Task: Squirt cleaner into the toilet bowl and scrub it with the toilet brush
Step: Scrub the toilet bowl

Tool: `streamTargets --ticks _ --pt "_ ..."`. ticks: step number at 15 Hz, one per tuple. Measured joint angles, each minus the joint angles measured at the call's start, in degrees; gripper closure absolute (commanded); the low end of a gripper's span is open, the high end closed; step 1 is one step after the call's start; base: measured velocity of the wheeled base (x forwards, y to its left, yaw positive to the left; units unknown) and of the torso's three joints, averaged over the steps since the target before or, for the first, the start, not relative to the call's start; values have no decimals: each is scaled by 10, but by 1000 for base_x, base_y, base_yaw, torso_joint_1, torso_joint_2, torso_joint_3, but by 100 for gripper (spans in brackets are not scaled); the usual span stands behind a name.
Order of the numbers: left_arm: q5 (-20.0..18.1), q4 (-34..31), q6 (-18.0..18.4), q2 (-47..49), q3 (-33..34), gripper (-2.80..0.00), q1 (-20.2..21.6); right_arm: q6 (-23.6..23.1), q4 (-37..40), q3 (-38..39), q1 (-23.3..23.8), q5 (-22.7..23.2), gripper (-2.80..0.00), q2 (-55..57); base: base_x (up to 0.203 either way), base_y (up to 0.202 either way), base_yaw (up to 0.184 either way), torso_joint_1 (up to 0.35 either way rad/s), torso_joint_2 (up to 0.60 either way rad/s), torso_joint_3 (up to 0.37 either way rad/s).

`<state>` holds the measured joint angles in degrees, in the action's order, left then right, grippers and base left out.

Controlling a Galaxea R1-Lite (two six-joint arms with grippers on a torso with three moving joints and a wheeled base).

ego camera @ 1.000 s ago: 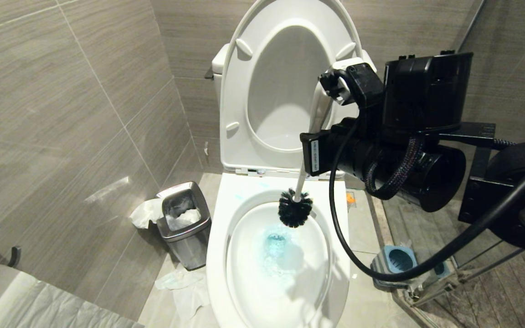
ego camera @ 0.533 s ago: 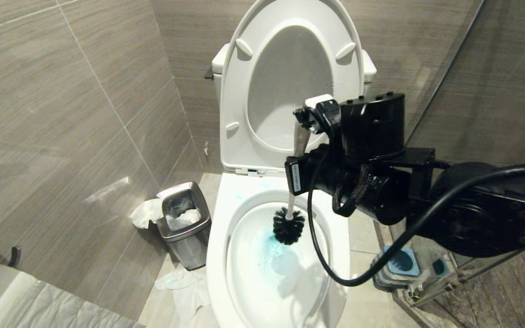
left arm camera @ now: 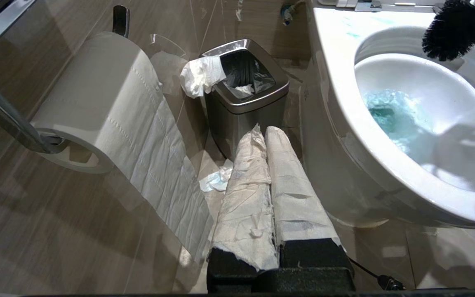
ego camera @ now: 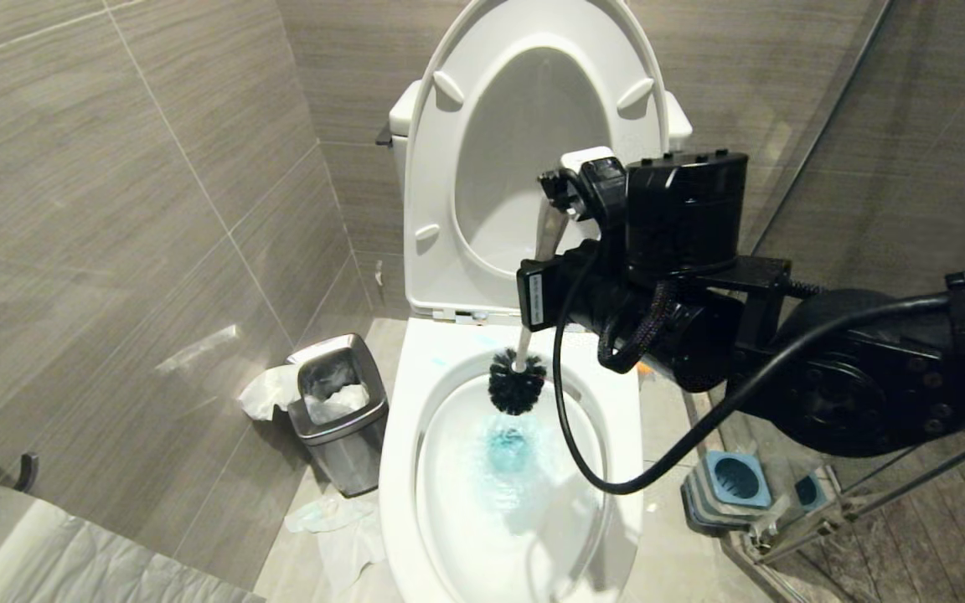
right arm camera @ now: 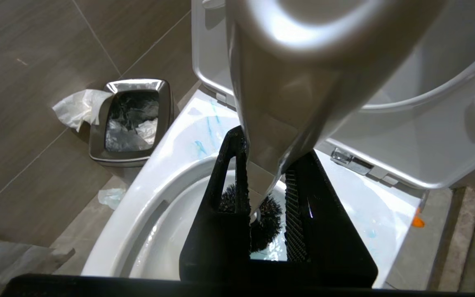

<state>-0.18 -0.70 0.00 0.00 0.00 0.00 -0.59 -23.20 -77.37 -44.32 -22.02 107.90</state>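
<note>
The right pincer (ego camera: 551, 219) is closed on the pale handle of the toilet brush (ego camera: 518, 383), gripping it around the middle, in front of the raised seat and lid. The bristle head hangs over the back of the toilet bowl (ego camera: 399, 469), just inside the rear rim and above the water, not touching the ceramic as far as can be told. Turquoise cleaner (ego camera: 506, 448) tints the water at the drain, with thin streaks on the flat rim behind the basin. The front and both side walls of the basin lie open below the head. A steel waste bin (ego camera: 338, 412) stands close against the bowl's left side, with tissue on the floor around it. The left pincer (left arm camera: 268, 165), paper-wrapped and fully closed on nothing, sits low beside the bowl, pointing at the bin. The blue-topped brush holder (ego camera: 730, 486) stands on the floor to the bowl's right.
</note>
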Motion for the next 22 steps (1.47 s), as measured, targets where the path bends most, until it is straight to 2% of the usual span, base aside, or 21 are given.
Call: streamTargets --ticks 4,8,10,22 --pt "0 0 0 0 0 0 0 2 -6 13 1 2 0 10 0 0 0 0 0 0" --pt "0 0 0 0 0 0 0 4 -57 25 0 -7 0 71 0 0 0 0 0 0" --pt "0 0 0 0 0 0 0 3 -59 23 0 -11 0 78 0 0 0 0 0 0" --pt "0 0 0 0 0 0 0 1 59 55 -4 -11 0 -89 0 0 0 0 0 0"
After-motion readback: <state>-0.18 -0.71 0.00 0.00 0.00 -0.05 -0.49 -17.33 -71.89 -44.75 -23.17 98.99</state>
